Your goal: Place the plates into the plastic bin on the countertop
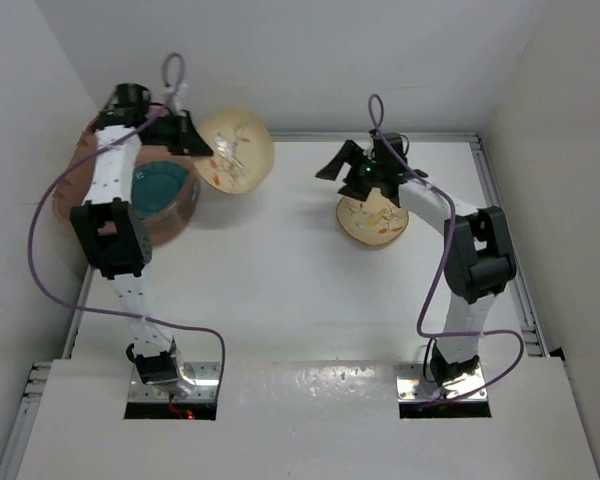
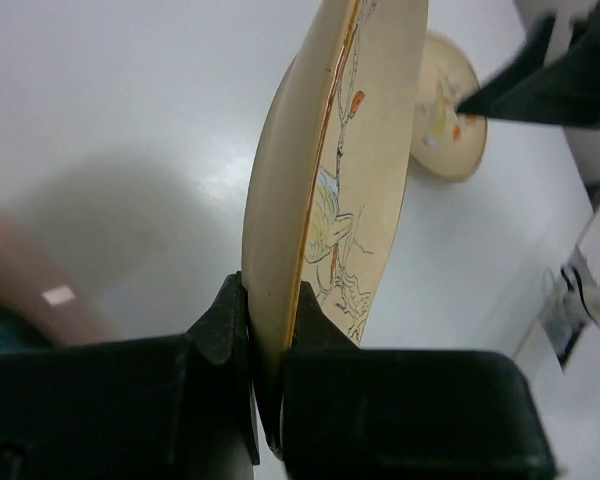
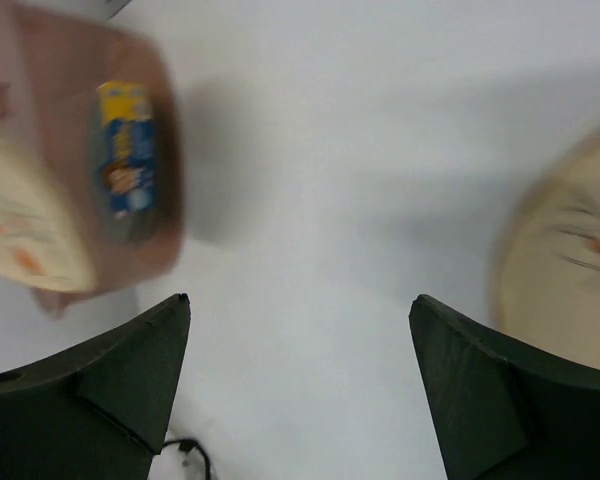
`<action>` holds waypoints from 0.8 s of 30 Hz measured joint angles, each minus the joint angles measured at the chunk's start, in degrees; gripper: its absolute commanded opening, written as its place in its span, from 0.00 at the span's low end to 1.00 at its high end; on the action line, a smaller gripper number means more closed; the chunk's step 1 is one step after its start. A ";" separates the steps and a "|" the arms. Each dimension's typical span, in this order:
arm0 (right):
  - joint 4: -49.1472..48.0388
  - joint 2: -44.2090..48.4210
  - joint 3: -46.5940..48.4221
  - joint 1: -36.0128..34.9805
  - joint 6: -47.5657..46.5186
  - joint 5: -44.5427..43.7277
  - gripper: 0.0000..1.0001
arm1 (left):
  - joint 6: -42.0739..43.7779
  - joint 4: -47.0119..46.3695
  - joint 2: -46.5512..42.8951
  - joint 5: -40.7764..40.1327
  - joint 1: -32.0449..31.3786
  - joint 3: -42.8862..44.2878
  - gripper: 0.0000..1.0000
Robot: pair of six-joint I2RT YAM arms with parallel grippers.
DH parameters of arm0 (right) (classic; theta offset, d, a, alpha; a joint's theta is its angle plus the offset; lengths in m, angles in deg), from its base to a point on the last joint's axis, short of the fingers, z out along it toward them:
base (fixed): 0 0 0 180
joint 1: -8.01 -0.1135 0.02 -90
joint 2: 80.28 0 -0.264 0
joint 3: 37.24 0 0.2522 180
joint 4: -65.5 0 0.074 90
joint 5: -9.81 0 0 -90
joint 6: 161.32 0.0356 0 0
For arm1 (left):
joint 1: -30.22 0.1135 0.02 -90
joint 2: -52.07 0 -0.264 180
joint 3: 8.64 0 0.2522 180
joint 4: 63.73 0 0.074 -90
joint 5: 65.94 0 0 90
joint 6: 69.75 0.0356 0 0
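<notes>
My left gripper [image 1: 202, 148] is shut on the rim of a cream-orange plate [image 1: 238, 150] with a bird motif and holds it in the air just right of the pink plastic bin [image 1: 85, 165]. The left wrist view shows the plate [image 2: 350, 150] edge-on, clamped between the fingers [image 2: 225, 320]. A teal plate [image 1: 162, 188] lies in the bin. A second cream-orange plate [image 1: 373, 220] lies on the white countertop [image 1: 280, 280]. My right gripper [image 1: 342, 162] is open and empty, hovering just off that plate's far left edge; the plate [image 3: 570, 260] shows blurred at the right of its wrist view.
White walls close in the countertop on the back, left and right. Metal rails [image 1: 500, 200] run along its edges. The right wrist view shows the bin [image 3: 150, 130] blurred, with something blue and yellow on its outer side. The other plates are hidden or out of view.
</notes>
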 measured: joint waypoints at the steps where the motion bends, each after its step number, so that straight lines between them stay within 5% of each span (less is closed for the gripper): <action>1: 1.92 1.01 -1.22 1.27 -0.13 -1.73 0.89 | -1.55 -2.14 -0.48 1.36 2.73 0.90 0.00; 7: 10.36 8.55 -8.00 9.05 -1.66 -8.96 0.89 | -11.43 -16.81 -6.38 -0.83 23.78 -3.96 0.00; 10: 13.05 11.78 -10.49 12.24 -2.29 -11.13 0.78 | -13.42 -20.39 -7.80 -6.47 31.04 -8.46 0.00; 13: 16.15 12.63 -11.41 14.91 -3.06 -13.05 0.60 | -14.12 -20.72 -7.23 -9.94 32.06 -12.90 0.00; 21: 19.26 11.67 -15.89 22.25 -4.11 -13.81 0.70 | -15.69 -19.41 1.09 -11.02 27.50 -16.85 0.01; 24: 18.29 9.55 -17.97 23.23 -4.33 -13.40 0.70 | -16.02 -20.15 1.46 -10.16 27.82 -16.92 0.18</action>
